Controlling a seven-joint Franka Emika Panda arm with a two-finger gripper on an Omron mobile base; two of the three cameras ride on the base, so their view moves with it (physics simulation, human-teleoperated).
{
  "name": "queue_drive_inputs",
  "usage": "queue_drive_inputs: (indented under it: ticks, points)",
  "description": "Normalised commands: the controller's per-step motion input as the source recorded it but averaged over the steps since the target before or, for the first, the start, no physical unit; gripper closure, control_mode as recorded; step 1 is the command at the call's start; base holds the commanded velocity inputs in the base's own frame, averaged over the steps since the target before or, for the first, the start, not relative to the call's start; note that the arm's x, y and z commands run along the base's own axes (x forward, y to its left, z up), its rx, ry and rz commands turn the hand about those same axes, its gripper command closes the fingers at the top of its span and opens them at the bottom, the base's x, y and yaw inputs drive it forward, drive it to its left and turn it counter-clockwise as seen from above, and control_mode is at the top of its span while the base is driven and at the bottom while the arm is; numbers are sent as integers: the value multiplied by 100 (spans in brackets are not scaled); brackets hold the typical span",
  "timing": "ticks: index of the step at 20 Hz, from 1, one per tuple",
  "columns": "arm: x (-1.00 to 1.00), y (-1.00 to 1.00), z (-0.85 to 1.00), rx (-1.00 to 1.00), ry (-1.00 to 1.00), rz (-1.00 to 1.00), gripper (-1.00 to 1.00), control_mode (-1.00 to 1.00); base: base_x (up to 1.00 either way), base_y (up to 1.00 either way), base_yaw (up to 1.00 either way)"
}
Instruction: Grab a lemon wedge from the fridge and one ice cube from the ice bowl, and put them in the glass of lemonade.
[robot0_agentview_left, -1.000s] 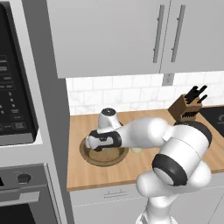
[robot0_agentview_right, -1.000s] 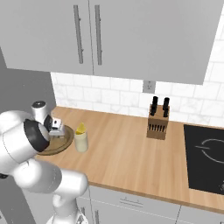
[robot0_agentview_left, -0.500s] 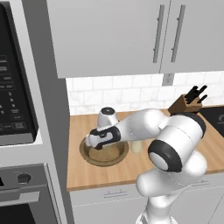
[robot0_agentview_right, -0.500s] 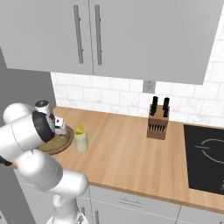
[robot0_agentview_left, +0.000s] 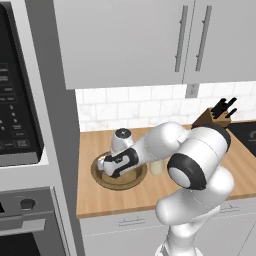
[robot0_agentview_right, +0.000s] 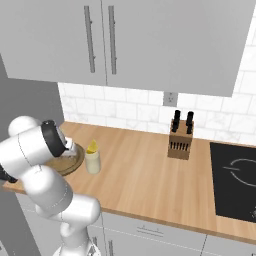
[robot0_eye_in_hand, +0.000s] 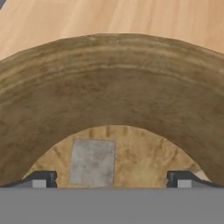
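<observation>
The ice bowl (robot0_agentview_left: 131, 180) (robot0_agentview_right: 68, 163), brown with a thick rim, sits on the wooden counter at the left. My gripper (robot0_agentview_left: 107, 172) reaches down into it. In the hand view the bowl's far wall (robot0_eye_in_hand: 112, 92) curves across, and one pale grey ice cube (robot0_eye_in_hand: 92, 162) lies on the bowl's floor. My gripper (robot0_eye_in_hand: 112, 179) is open and the cube sits between the fingertips (robot0_eye_in_hand: 41, 178), left of centre, not held. The glass of lemonade (robot0_agentview_right: 92, 161) (robot0_agentview_left: 157, 168) stands just right of the bowl, with the yellow lemon wedge (robot0_agentview_right: 92, 146) at its top. The fridge is out of view.
A knife block (robot0_agentview_right: 180, 140) (robot0_agentview_left: 215, 117) is against the tiled wall further right, and a black cooktop (robot0_agentview_right: 235, 180) beyond it. A microwave (robot0_agentview_left: 15, 100) column is on the left, and wall cabinets (robot0_agentview_left: 130, 40) hang overhead.
The hand has sunk lower and slightly left, down into the ice bowl. The jaws have stayed wide. Glass, wedge and bowl have not moved.
</observation>
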Motion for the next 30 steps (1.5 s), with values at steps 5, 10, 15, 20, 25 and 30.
queue_drive_inputs:
  ticks: [5, 10, 15, 20, 25, 30]
  points:
    - [1, 6, -2, 0, -2, 0, -100, -100, 0, 0, 0]
    - [8, 5, 0, 0, 0, 0, -100, -100, 0, 0, 0]
    - [0, 0, 0, 0, 0, 0, -100, -100, 0, 0, 0]
    - [1, 0, -2, 0, 0, 0, -100, -100, 0, 0, 0]
    - [-3, 1, -26, -2, -5, 0, -100, -100, 0, 0, 0]
    - [-1, 3, -6, 0, -1, 0, -100, -100, 0, 0, 0]
